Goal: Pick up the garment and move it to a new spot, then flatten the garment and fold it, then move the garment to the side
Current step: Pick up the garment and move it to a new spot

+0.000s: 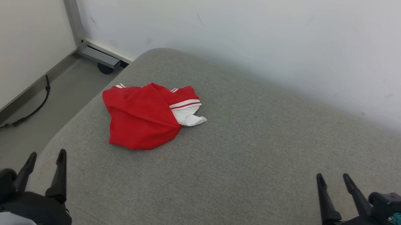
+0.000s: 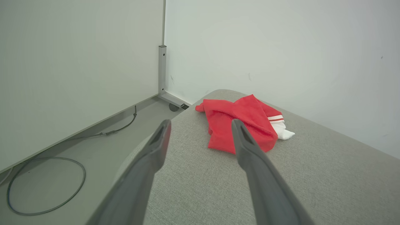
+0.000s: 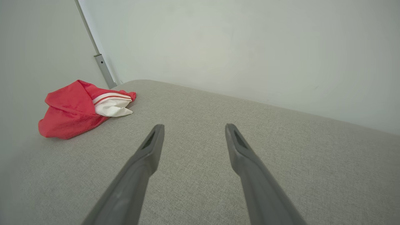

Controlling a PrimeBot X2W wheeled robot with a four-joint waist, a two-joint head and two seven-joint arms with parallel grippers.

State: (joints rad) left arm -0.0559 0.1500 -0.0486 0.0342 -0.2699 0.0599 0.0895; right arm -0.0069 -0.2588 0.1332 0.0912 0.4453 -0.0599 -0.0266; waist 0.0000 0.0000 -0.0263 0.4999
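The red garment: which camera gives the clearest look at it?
The head view: it looks down on the whole garment, nothing in front. In the left wrist view a finger of the left hand covers part of its near edge. The right wrist view sees it low and side-on, at the far left.

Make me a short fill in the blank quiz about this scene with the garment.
The crumpled fabric garment with white striped trim is mainly ____.
It lies on a ____ woven upholstered surface.
The left gripper and right gripper both stand ____.
The garment is nearer the ____ gripper.
Missing: red; grey; open; left.
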